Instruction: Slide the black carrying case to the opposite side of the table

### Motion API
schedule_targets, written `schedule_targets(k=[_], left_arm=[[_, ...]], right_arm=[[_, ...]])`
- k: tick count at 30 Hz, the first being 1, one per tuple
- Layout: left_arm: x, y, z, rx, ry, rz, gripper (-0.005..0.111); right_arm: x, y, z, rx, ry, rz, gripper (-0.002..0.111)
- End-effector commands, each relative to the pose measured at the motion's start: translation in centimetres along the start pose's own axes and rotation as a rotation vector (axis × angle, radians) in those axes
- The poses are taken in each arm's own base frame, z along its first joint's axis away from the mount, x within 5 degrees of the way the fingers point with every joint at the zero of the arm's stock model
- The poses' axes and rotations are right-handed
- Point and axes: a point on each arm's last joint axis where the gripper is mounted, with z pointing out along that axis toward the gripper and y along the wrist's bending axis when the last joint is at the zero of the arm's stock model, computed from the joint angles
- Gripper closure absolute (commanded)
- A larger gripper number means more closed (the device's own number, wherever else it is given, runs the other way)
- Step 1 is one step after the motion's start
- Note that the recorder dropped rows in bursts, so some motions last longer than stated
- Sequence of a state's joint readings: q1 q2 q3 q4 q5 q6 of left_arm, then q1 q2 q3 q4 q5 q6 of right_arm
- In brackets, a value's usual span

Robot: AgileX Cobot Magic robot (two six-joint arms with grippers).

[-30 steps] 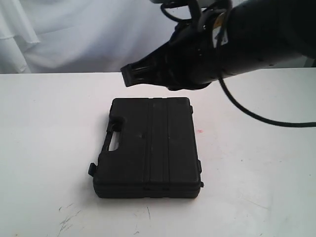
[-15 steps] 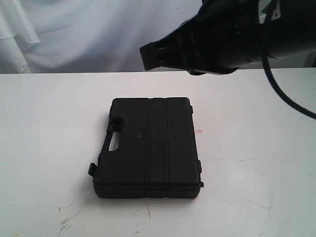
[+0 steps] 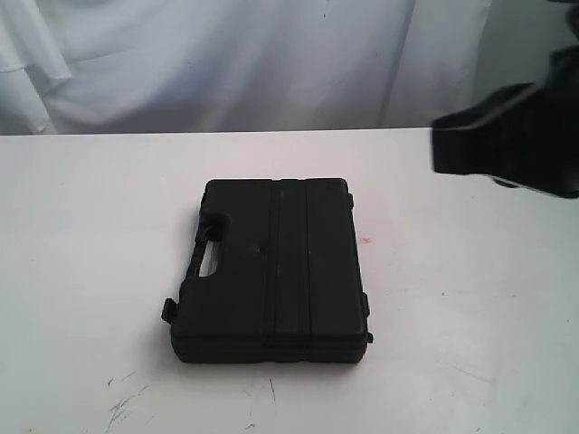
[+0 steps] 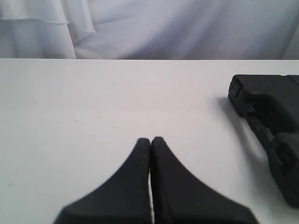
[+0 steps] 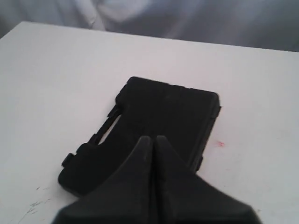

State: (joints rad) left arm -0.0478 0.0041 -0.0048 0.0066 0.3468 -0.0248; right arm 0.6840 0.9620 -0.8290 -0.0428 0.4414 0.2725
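The black case [image 3: 271, 269] lies flat near the middle of the white table [image 3: 90, 226], handle cut-out toward the left, ribs running along its lid. My right gripper [image 3: 434, 149] hangs in the air at the right edge of the exterior view, well apart from the case and shut on nothing. In the right wrist view the case [image 5: 163, 116] sits below and beyond the shut right gripper [image 5: 153, 138]. My left gripper [image 4: 150, 139] is shut over bare table, and a corner of the case [image 4: 271, 112] shows off to one side.
A white cloth backdrop [image 3: 226, 63] hangs behind the table's far edge. A tiny red spot [image 3: 365, 240] marks the tabletop just right of the case. Dark scratches [image 3: 122, 402] show near the front left.
My right arm has swung away to the right from above the case's far edge. The case has not moved.
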Motion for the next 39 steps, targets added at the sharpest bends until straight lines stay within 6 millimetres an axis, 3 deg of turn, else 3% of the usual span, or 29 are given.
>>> schedule_targets(k=[1,5,10,17,23,31,39], left_arm=[[0.1,0.0,0.0,-0.002,-0.006,-0.003,0.107],[0.1,0.0,0.0,-0.002,-0.006,-0.003,0.107],[0.1,0.0,0.0,-0.002,-0.006,-0.003,0.107],[0.1,0.0,0.0,-0.002,-0.006,-0.003,0.107],[0.1,0.0,0.0,-0.002,-0.006,-0.003,0.107],[0.1,0.0,0.0,-0.002,-0.006,-0.003,0.107],[0.1,0.0,0.0,-0.002,-0.006,-0.003,0.107]], right_arm=[[2.4,-2.7,-2.6,0.079,-0.118,0.078,0.108],[5.6,-5.0,-5.3,0.197,-0.219,0.132,0.108],[8.9,-6.2,-8.0,0.332,-0.332,0.162,0.108],[12.3,-7.0,-9.0,0.467,-0.414,0.175,0.108],[13.9,-7.1,-9.4,0.531,-0.454,0.159,0.108],[14.1,-7.0,-9.7,0.539,-0.465,0.112,0.108],[16.0,-7.3,-8.8,0.535,-0.439,0.111,0.108]])
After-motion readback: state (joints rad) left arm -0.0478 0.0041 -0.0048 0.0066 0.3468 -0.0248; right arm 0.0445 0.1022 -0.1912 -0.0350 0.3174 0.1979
